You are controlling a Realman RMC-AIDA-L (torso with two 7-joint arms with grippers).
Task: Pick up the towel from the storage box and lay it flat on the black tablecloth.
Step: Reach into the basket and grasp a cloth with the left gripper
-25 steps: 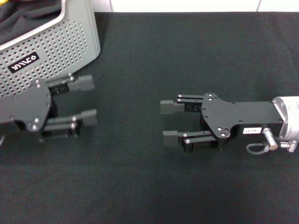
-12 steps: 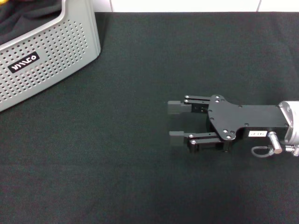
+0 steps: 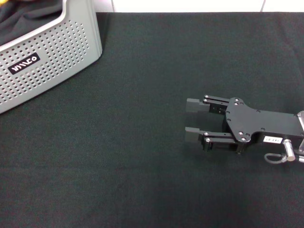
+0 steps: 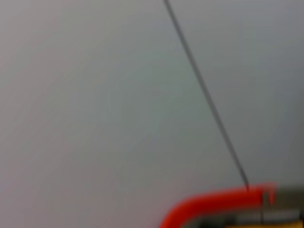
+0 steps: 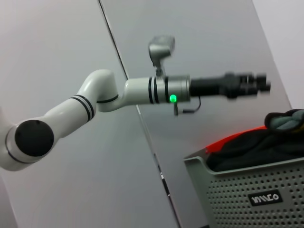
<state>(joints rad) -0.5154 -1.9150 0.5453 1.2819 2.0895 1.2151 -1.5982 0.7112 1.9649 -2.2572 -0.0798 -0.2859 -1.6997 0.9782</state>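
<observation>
The storage box [image 3: 52,52], light grey with perforated walls and a black label, stands at the far left on the black tablecloth [image 3: 142,171]. In the right wrist view the towel [image 5: 285,119] shows as a grey-green bunch with a yellow edge on top of the box [image 5: 247,190]. A sliver of yellow shows at the box's far rim in the head view [image 3: 4,1]. My right gripper [image 3: 190,118] is open and empty, well above the tablecloth at the right. My left gripper [image 5: 247,84] is out of the head view, raised high above the box.
A plain black cloth [image 5: 242,149] fills much of the box, and it also shows in the head view [image 3: 28,19]. Something red [image 5: 228,140] lies behind the box. A red-orange band [image 4: 213,202] crosses the left wrist view under a pale wall.
My left gripper, beside the box a second ago, has left the head view. My right gripper has drawn back to the right and toward me, still open.
</observation>
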